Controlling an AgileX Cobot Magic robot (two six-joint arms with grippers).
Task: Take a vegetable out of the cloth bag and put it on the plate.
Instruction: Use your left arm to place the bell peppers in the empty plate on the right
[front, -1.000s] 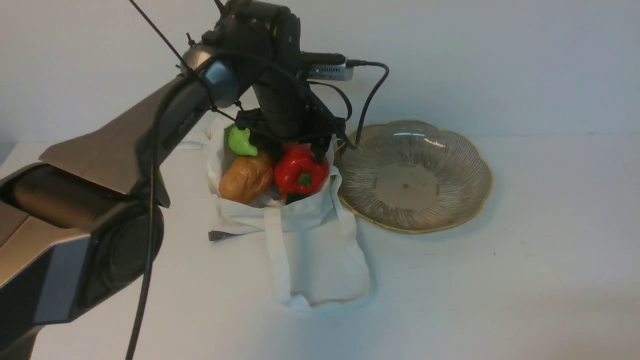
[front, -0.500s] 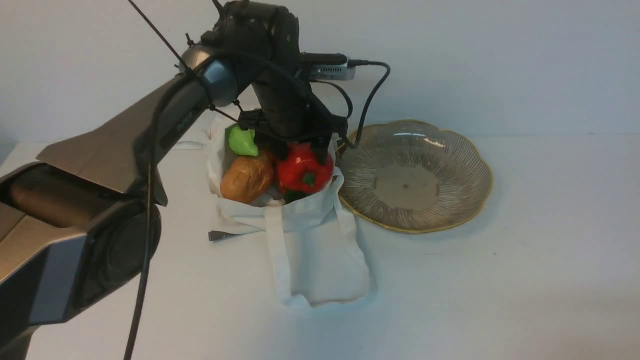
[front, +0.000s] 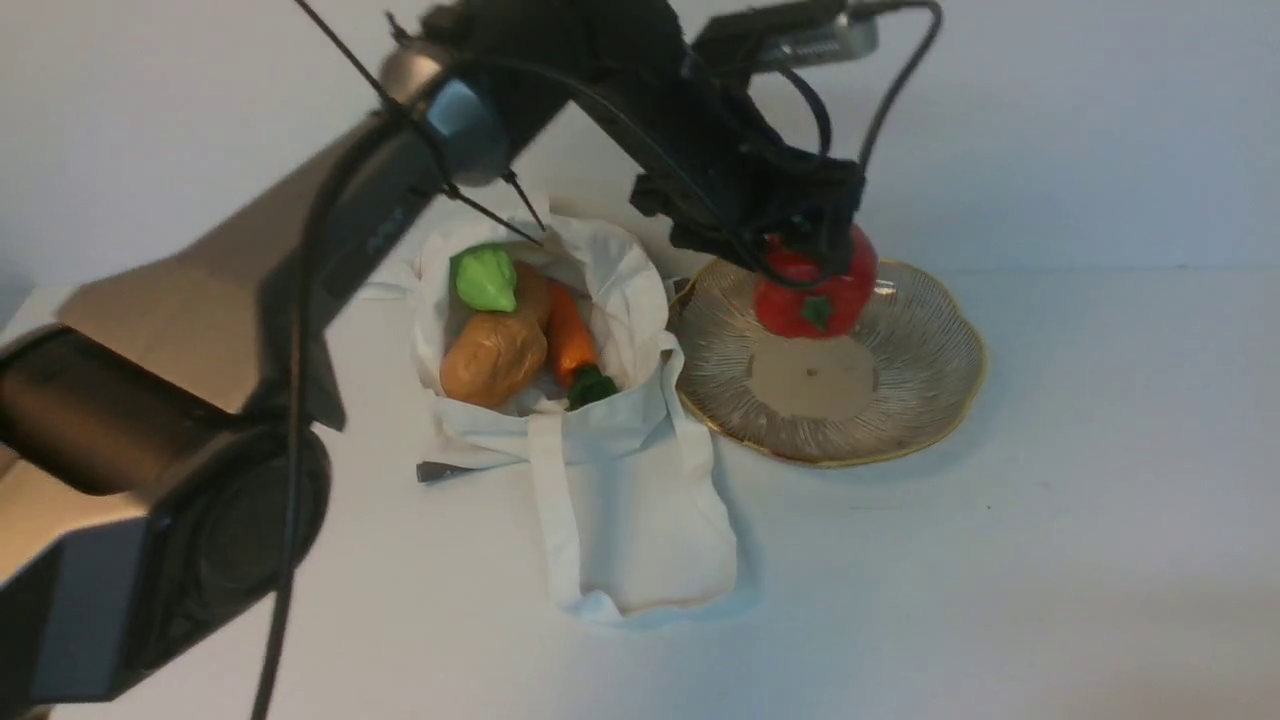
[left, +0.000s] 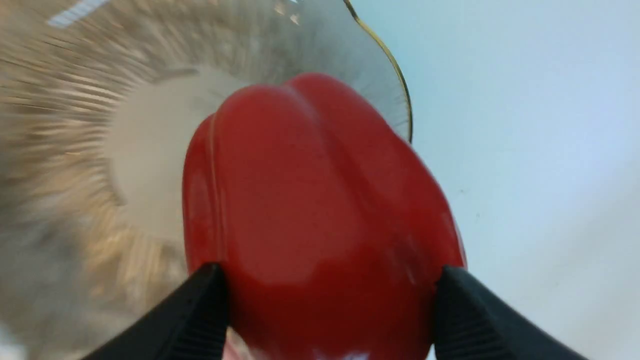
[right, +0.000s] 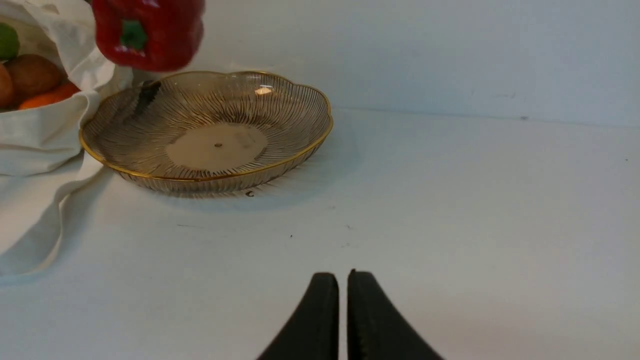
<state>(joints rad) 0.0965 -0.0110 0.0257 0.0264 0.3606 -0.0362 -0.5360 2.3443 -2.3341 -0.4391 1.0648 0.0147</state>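
— Start close. Which pincer first?

— Right gripper (right: 343, 281), in the right wrist view: fingers together, side by side over the desk (front: 900, 600).

— And next, moving away?

— White strap handles (front: 560, 520), looped flat on the desk, reaching from the cloth bag (front: 500, 430) toward the near edge.

— And the bag itself?

— Toward the desk's far left corner, mouth wide open, soft white walls standing around a small load.

— Loaded with what, near side first?

— Orange carrot (front: 570, 335), slanting, with dark green top (front: 592, 386) by the bag's near right corner. Beside it, toward the near left corner, a brown potato (front: 495, 360). Behind that, another brown lump (front: 532, 292), partly covered. At the far left, something pale green (front: 486, 280), too bunched to name.

— Farther on?

— Glass plate (front: 720, 370), scalloped and gold-rimmed, just beside the bag's right edge and close to the desk's far edge.

— And the red bell pepper (front: 815, 305)?

— Out of the bag, up above the plate, toward its far rim, and apart from it. Clamped between both fingers of the left gripper (left: 332, 305), green stem facing the near edge.
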